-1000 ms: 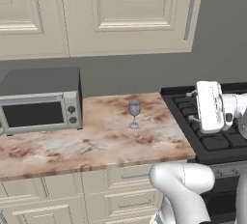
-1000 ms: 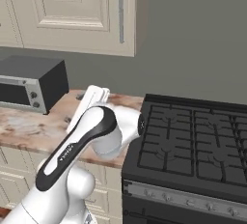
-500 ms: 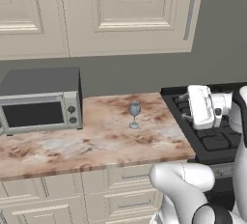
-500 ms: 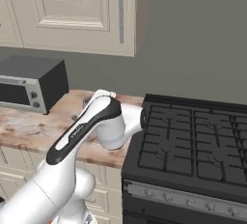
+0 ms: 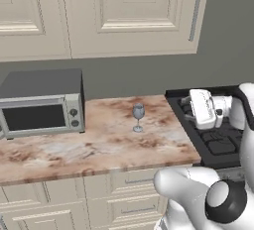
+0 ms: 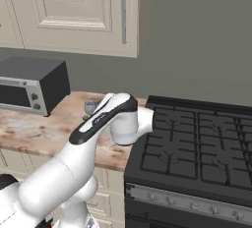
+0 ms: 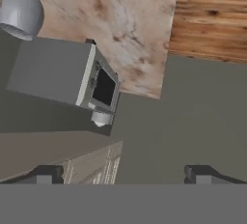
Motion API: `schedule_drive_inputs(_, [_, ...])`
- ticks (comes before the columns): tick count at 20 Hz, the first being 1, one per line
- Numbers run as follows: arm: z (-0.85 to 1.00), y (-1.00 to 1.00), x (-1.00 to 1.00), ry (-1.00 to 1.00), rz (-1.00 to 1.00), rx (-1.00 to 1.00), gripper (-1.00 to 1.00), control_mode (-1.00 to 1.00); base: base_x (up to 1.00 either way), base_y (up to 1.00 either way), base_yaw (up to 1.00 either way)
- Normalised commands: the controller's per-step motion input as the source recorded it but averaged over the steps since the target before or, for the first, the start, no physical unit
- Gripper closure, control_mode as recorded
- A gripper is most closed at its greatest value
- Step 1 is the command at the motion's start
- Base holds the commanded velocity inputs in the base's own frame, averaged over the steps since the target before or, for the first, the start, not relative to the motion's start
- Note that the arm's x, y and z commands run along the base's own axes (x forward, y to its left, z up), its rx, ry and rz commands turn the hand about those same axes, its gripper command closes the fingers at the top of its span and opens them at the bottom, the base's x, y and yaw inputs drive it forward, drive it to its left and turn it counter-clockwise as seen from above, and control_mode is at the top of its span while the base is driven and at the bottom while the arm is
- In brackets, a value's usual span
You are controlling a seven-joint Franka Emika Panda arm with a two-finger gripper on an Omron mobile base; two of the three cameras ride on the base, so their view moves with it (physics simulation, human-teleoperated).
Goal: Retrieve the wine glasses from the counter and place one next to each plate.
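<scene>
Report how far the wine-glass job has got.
Done: nothing visible yet. One wine glass stands upright on the counter, right of the toaster oven, untouched.
In hand: nothing. The gripper is open and empty, its hand raised over the stove, apart from the glass.
Left: grasp this glass, carry it to a plate, then do the same with the other glass. No plate can be seen here.

arm's bent over sideways at about chest height, claw [image 7: 123,172] wide open with nothing in it, fingertips [image 7: 46,174] spread well apart.
</scene>
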Motion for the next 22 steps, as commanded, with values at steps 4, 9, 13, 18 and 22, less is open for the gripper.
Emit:
schedule_drive_inputs(4, [-0.33,0.0,0.41,0.03,0.0,-0.03,-1.0,-1.0,0.0,0.0,0.0])
schedule_drive_inputs(9, [-0.36,0.0,0.31,0.06,0.0,-0.06,-1.0,-1.0,0.0,0.0,0.0])
schedule_drive_inputs(13, [-0.42,0.0,0.31,0.06,0.0,-0.01,-1.0,-1.0,0.0,0.0,0.0])
schedule_drive_inputs(18, [-0.42,0.0,0.3,0.09,0.0,0.0,-1.0,-1.0,0.0,0.0,0.0])
schedule_drive_inputs(22, [-0.27,0.01,0.33,0.14,0.0,0.0,-1.0,-1.0,0.0,0.0,0.0])
